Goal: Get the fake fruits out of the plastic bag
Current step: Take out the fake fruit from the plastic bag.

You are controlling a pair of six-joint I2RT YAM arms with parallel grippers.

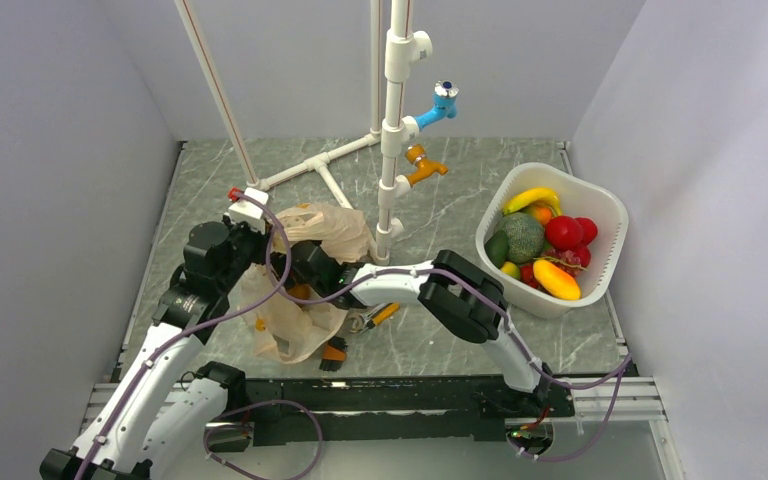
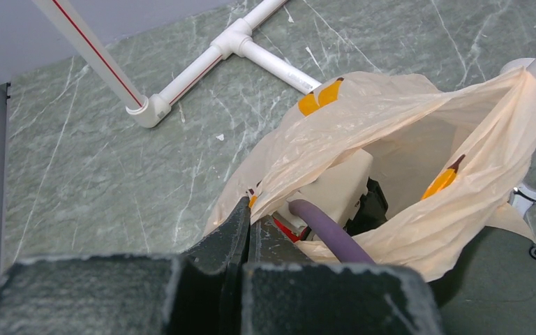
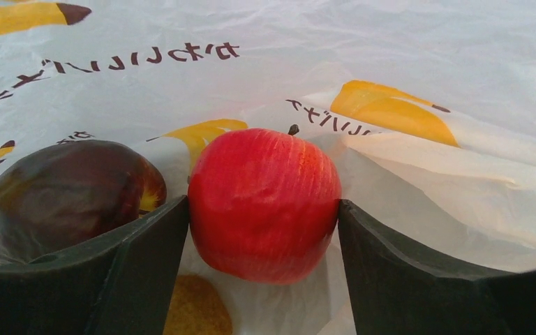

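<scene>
My right gripper (image 3: 263, 204) is clamped on the red apple (image 3: 265, 209) inside the plastic bag (image 3: 391, 56), and my left gripper (image 2: 248, 220) pinches the bag's rim.

The two dark right fingers press the apple's sides at 9 and 3 o'clock, with its stem upright at 12. A dark purple-brown fruit (image 3: 63, 188) lies just beside the apple at 9 o'clock, behind my left-hand finger. A yellow-brown fruit (image 3: 195, 307) sits low at 7 o'clock, partly hidden. All three rest on the bag's printed film. My left fingers are together on the bag's near edge, and the mouth gapes towards 2 o'clock in the left wrist view, with my right arm's white link and purple cable reaching in. From above, the bag lies crumpled on the green marble table (image 1: 460, 200). The white basket (image 1: 600, 200) of other fruit stands well apart at 3 o'clock.
</scene>
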